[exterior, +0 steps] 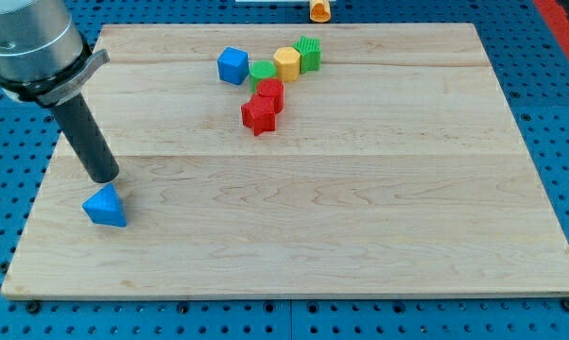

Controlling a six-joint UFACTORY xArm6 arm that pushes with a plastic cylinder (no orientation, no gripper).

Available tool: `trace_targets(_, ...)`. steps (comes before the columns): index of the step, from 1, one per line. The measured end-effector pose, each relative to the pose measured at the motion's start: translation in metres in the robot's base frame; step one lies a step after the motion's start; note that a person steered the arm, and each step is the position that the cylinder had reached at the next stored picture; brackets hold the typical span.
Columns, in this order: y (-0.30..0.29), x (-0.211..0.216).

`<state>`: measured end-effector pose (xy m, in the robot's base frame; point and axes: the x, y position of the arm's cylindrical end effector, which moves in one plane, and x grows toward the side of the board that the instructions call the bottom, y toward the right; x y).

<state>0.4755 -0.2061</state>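
My tip rests on the wooden board near its left edge. Just below it, a small gap away, lies a blue triangular block, the nearest block. Far off toward the view's top middle sits a cluster: a blue cube, a green block, a yellow hexagonal block, a green ridged block, a red block and a red star-shaped block.
An orange object stands beyond the board's top edge. Blue perforated table surrounds the board on all sides. The arm's grey body fills the view's top left corner.
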Motion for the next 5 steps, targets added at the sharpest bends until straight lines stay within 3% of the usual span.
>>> trace_targets(2, 0.044, 0.021)
trace_targets(3, 0.012, 0.064)
trace_targets(5, 0.040, 0.035)
